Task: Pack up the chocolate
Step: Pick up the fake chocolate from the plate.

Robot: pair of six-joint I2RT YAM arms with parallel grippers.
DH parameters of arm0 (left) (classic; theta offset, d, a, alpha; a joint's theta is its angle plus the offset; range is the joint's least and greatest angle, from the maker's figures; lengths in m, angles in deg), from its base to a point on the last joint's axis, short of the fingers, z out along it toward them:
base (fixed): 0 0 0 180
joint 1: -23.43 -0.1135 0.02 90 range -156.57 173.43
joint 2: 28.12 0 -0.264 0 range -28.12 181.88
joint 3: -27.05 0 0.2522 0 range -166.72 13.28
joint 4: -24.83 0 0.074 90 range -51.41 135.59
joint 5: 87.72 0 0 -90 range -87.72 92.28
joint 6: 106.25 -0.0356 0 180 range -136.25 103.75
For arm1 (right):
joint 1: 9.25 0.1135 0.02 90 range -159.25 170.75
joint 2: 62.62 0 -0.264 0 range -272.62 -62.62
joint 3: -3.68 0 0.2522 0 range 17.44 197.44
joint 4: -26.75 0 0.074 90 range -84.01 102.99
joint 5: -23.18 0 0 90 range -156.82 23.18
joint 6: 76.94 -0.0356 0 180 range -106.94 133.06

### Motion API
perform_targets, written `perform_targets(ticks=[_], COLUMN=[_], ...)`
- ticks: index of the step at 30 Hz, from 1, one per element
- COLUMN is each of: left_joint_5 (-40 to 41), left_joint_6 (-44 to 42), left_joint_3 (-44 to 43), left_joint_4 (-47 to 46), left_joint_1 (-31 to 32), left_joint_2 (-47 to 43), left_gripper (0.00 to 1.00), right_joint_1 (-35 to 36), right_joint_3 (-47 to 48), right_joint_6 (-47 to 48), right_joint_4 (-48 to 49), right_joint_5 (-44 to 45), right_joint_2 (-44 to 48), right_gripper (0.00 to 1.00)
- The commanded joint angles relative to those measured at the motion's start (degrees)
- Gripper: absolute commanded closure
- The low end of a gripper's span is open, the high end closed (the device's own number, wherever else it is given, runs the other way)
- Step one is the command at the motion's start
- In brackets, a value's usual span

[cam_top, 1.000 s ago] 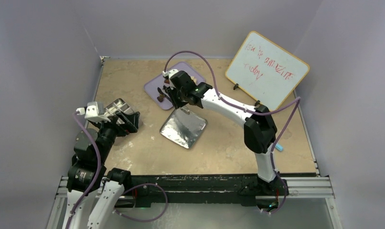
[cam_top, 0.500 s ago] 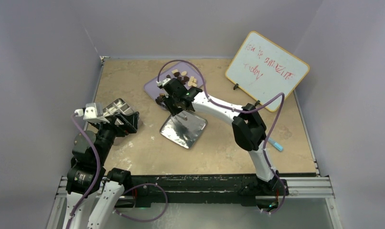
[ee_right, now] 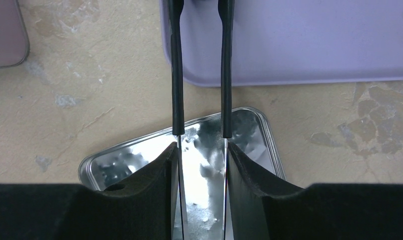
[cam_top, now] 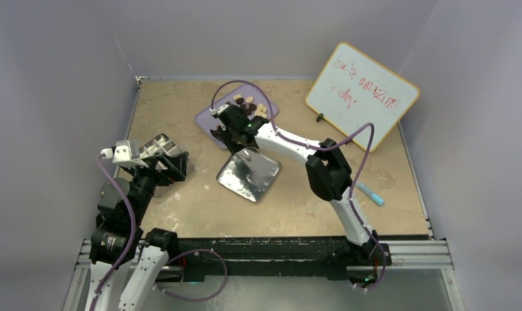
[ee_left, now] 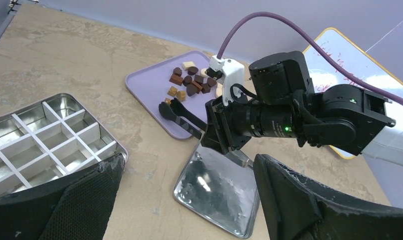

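Observation:
Several small chocolate (cam_top: 249, 105) pieces, dark, caramel and cream, lie at the far end of a flat lilac tray (cam_top: 206, 118). The left wrist view shows the same chocolate (ee_left: 189, 84) on that tray (ee_left: 147, 82). My right gripper (cam_top: 238, 131) (ee_right: 201, 150) is shut on a pair of black-armed tongs (ee_right: 177, 75). The tongs' tips (ee_left: 170, 107) hang over the tray's near edge beside the loose pieces; I cannot tell whether they hold one. My left gripper (cam_top: 162, 162) (ee_left: 188, 162) stands open and empty by the divided tin box (ee_left: 44, 137).
A shiny silver lid (cam_top: 249, 175) lies just below the right wrist. The divided tin box (cam_top: 160, 144) sits at the left. A whiteboard (cam_top: 362, 94) leans at the back right, and a blue pen (cam_top: 377, 199) lies near the right arm.
The right arm's elbow swung left and its wrist came down over the tray's near edge, uncovering the chocolates. The left arm has stayed put.

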Motion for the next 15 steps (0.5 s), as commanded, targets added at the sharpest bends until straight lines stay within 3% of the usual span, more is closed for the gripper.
perform_targets(ticks=[1, 15], left_joint_5=[-0.3, 0.1], left_joint_6=[-0.9, -0.9], left_joint_3=[-0.1, -0.1], left_joint_4=[-1.7, -1.6], left_joint_1=[-0.1, -0.1], left_joint_2=[-0.6, -0.7], left_gripper=[0.0, 0.0], right_joint_1=[-0.2, -0.2], right_joint_3=[3.7, 6.3], right_joint_6=[1.1, 2.1], right_joint_4=[-1.2, -1.4], right_joint_5=[1.6, 2.4], right_joint_2=[-0.3, -2.8], right_gripper=[0.61, 0.61])
